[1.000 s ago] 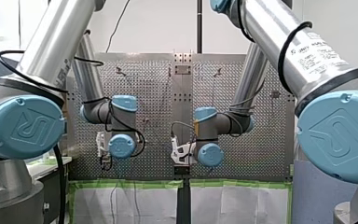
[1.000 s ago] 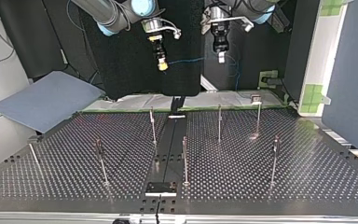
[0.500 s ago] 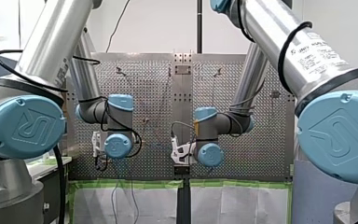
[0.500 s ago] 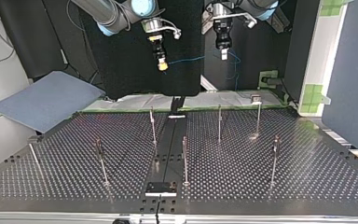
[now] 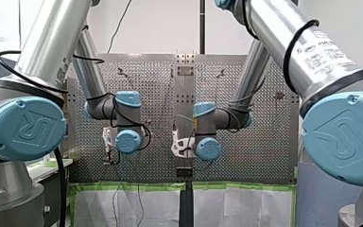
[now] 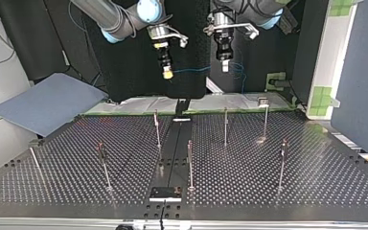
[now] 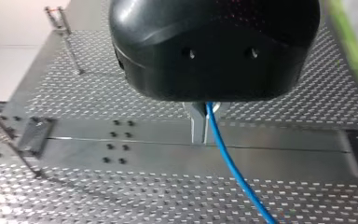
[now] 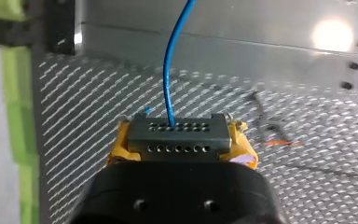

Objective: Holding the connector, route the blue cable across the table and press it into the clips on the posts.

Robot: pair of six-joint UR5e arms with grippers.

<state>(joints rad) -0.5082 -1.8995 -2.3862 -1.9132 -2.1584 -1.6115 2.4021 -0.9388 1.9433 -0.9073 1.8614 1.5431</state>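
Connector: grey rectangular connector block (image 8: 177, 135), two hole rows, pinched level in right gripper (image 8: 180, 141).
Cable: thin blue cable (image 8: 170, 70) leaves upper row, spans to left gripper (image 7: 203, 125).
Posts: slim metal posts (image 6: 225, 125), upright.

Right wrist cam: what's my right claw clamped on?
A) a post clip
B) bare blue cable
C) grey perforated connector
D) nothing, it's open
C: in the right wrist view the connector sits squeezed between the yellow pads of the right claw, with the blue cable running out of its far face.
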